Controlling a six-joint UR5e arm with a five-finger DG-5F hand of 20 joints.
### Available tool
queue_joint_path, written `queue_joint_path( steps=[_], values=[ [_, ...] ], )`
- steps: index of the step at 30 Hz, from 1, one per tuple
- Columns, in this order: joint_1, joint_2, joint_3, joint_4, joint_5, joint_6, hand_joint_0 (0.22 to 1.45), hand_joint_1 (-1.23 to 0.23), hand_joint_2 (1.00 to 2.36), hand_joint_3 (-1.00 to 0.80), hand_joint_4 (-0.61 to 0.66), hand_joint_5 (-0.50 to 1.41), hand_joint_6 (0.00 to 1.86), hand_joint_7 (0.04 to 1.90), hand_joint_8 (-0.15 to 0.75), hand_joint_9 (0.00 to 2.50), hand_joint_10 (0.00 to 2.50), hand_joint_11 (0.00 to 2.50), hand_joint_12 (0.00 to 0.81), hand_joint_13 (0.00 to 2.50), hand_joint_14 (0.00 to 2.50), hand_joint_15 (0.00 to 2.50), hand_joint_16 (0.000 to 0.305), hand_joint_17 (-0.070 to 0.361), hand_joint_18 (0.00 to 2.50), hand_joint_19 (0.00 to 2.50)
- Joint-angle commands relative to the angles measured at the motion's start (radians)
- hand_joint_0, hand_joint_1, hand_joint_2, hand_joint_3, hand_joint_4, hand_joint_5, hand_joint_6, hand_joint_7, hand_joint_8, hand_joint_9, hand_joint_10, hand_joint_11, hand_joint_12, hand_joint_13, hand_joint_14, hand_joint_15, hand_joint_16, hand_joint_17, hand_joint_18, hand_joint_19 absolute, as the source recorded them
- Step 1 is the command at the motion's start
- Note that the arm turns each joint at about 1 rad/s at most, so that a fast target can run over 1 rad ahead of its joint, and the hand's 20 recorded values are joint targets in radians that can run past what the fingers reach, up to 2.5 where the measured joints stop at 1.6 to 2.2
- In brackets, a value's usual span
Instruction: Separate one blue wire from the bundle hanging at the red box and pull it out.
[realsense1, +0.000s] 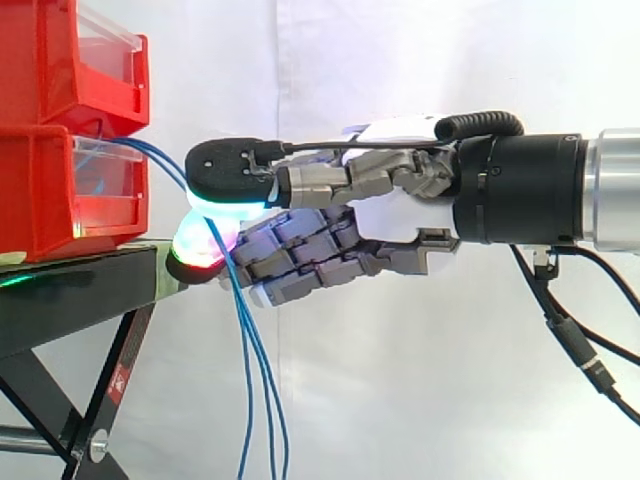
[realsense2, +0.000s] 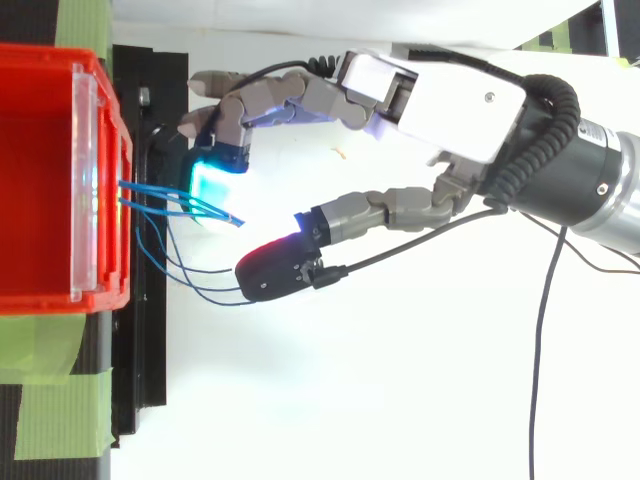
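1. While the hand (realsense1: 400, 215) reaches in level from the right, the blue wires (realsense1: 255, 380) come out of the front of the lower red box (realsense1: 40, 190). They arc over and hang down past the edge of the black stand (realsense1: 80, 290).
2. Seen from above, the thumb pad (realsense2: 275, 272) stands clearly apart from the fingertips (realsense2: 215, 180). The hand is spread around the bundle and, as far as I can see, has nothing pinched.
3. Some strands run from the box straight onto the glowing fingertip pad. A couple more loop outward and end close beside the thumb pad.
4. To my eye the step in hand is the sorting: getting one strand alone between thumb and fingertip before any pull.
5. To do it well, I'd pick one of the outer looping strands, since they lie a little clear of the rest. I'd slide the thumb in behind it so the others fall away.
6. Close slowly, pad to pad. The wire is thin and springy, and a neighbour could easily slip into the pinch unnoticed.
7. Once one strand is held, draw it away from the box, along the line it leaves by. A sideways tug could snag the bundle on the bin's lip.
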Motion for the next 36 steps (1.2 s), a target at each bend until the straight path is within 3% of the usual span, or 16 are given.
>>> queue_joint_path(
  steps=[1, 26, 31, 36],
  values=[
    [0.0, 0.001, 0.001, 0.004, 0.0, 0.0, 0.62, -0.68, 1.0, -0.45, 0.26, -0.21, 0.82, 0.98, 0.329, 0.49, 0.01, 0.22, 0.339, 0.27, 0.0, 0.07, 0.047, 0.105, 0.26, 0.27],
    [-0.004, 0.001, 0.001, 0.03, 0.0, -0.002, 0.62, -0.67, 1.01, -0.4, 0.26, -0.2, 0.83, 1.0, 0.351, 0.58, 0.01, 0.28, 0.345, 0.34, 0.0, 0.1, 0.046, 0.104, 0.34, 0.31],
    [-0.004, 0.001, 0.006, 0.032, 0.0, 0.0, 0.62, -0.68, 1.01, -0.34, 0.24, -0.19, 0.84, 1.02, 0.367, 0.69, 0.01, 0.53, 0.347, 0.38, 0.0, 0.13, 0.046, 0.104, 0.36, 0.32],
    [-0.004, 0.001, 0.01, 0.03, 0.0, 0.0, 0.62, -0.7, 1.02, -0.3, 0.21, -0.19, 0.85, 1.02, 0.368, 0.71, 0.02, 0.57, 0.352, 0.41, 0.01, 0.14, 0.046, 0.103, 0.38, 0.33]
  ],
)
